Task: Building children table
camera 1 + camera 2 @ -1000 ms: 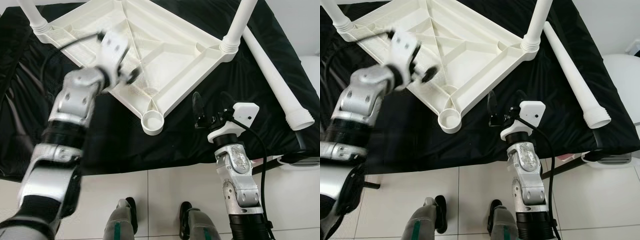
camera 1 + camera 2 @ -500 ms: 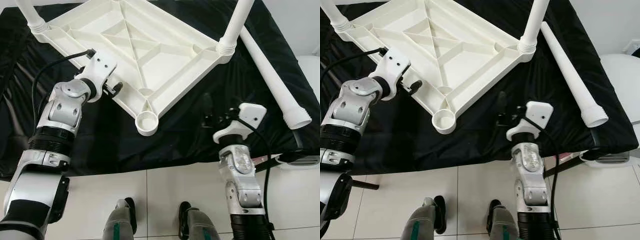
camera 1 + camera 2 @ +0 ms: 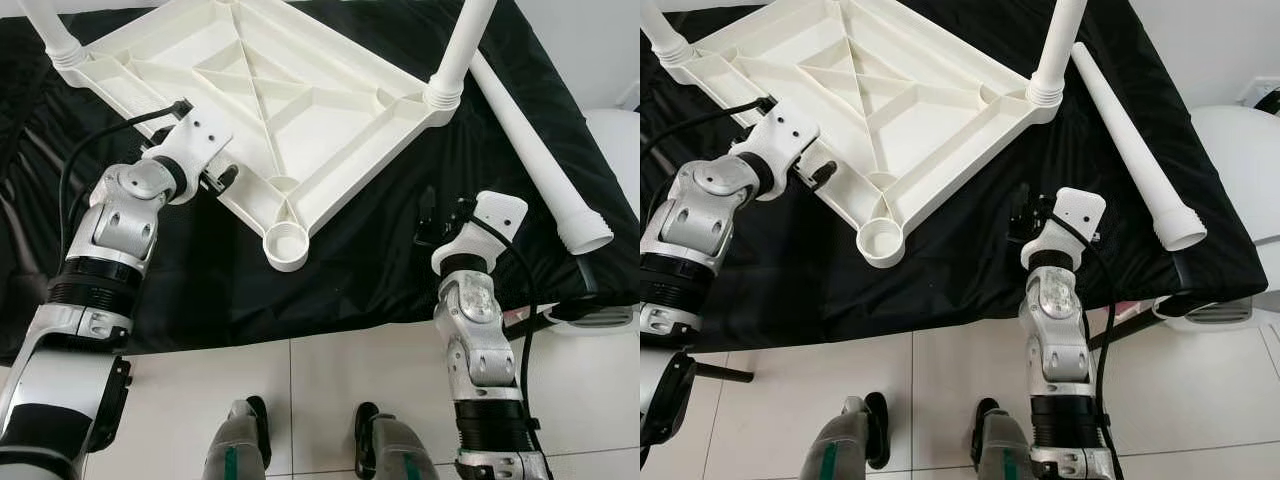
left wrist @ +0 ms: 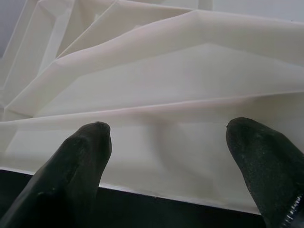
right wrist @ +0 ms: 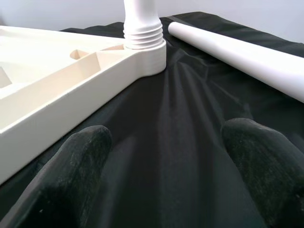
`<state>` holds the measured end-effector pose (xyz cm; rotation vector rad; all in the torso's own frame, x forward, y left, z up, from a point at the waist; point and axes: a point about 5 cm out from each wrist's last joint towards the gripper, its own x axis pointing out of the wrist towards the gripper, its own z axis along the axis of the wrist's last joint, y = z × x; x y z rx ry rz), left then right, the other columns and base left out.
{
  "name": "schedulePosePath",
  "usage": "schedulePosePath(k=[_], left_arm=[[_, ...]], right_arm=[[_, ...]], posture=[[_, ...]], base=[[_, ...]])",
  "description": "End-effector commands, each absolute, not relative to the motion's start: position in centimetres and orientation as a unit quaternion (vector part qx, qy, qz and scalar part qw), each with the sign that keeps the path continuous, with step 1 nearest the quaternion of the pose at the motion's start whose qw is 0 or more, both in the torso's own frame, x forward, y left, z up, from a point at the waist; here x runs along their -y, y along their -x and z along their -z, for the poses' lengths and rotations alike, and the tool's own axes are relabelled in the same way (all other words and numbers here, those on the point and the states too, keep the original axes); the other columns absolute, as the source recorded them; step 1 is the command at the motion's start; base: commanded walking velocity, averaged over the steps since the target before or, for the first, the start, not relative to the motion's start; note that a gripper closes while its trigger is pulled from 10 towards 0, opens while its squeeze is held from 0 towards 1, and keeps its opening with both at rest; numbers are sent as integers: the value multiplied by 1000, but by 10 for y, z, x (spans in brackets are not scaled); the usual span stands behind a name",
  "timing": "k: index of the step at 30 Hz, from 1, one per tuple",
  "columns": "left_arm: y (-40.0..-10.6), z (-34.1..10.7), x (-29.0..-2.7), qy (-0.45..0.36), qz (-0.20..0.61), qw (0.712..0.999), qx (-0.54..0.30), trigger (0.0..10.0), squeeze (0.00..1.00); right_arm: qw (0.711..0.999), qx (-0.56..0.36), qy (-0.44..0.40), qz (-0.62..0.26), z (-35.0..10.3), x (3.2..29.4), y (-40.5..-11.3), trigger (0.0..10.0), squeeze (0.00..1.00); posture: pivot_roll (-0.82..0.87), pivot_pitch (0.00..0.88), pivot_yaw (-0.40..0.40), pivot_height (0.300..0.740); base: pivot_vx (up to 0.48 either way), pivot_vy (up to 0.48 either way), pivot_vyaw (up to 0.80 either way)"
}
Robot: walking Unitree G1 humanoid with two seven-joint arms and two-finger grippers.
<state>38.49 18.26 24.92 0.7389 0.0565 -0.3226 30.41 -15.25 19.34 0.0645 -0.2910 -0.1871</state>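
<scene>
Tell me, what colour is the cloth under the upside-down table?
The cloth is black, plain and a bit shiny. The left eye view shows it best.

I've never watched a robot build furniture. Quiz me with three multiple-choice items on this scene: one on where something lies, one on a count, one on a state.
1. Where does the loose leg lie?
A. On the black cloth, at the robot's right
B. On the floor tiles
C. Inside the tabletop

2. How many legs stand fitted in the upturned tabletop?
A. None
B. Two
C. Four

3. The left gripper is:
A. Open at the tabletop's edge
B. Shut on a leg
C. Hanging idle

Answers: 1 A, it rests on the cloth; 2 B, two corners hold upright legs; 3 A, its fingers stand apart against the rim.
</scene>
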Motion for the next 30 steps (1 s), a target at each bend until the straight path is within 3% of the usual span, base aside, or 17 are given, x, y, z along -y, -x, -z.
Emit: schedulePosePath(k=[1, 12, 30], left_arm=[[-387, -257, -201, -377, 68, 924, -5, 10000, 0], [-387, -239, -208, -403, 74, 911, -48, 10000, 0], [-374, -229, -182, -422, 173, 889, -39, 10000, 0]], right_arm=[[987, 124, -37, 90, -186, 150, -305, 10000, 0], [989, 114, -43, 82, -189, 148, -313, 10000, 0], [995, 48, -12, 87, -192, 149, -354, 10000, 0]], posture=[[125, 223, 15, 740], [120, 221, 22, 740], [133, 230, 11, 740]], base=[[0, 0, 0], [0, 0, 0], [0, 0, 0]])
